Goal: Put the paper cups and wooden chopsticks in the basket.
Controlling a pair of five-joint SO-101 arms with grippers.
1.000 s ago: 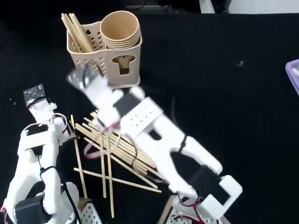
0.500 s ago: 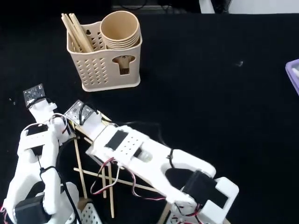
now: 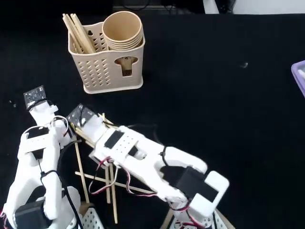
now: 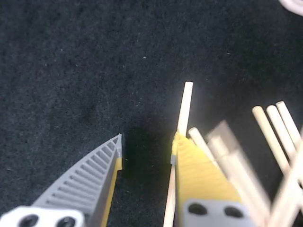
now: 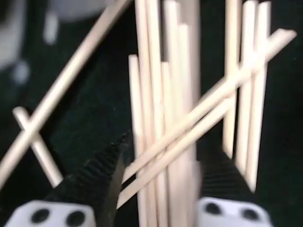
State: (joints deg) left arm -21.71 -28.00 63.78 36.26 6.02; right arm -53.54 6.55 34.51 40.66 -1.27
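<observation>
Black table (image 3: 228, 119): basket (image 3: 107, 71) at 11 o'clock holds cups (image 3: 123, 29). Chopsticks (image 3: 112, 191) lie at 7 o'clock, right gripper (image 5: 168, 149) spread astride them, left gripper (image 4: 147, 142) agape just beside.

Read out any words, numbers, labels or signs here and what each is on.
No text can be read.
Beige perforated plastic basket: only a cut-out shape on its front, no letters.
Stacked tan paper cups and loose wooden chopsticks: plain.
Small dark board on a white arm's wrist: any print too small to read.
</observation>
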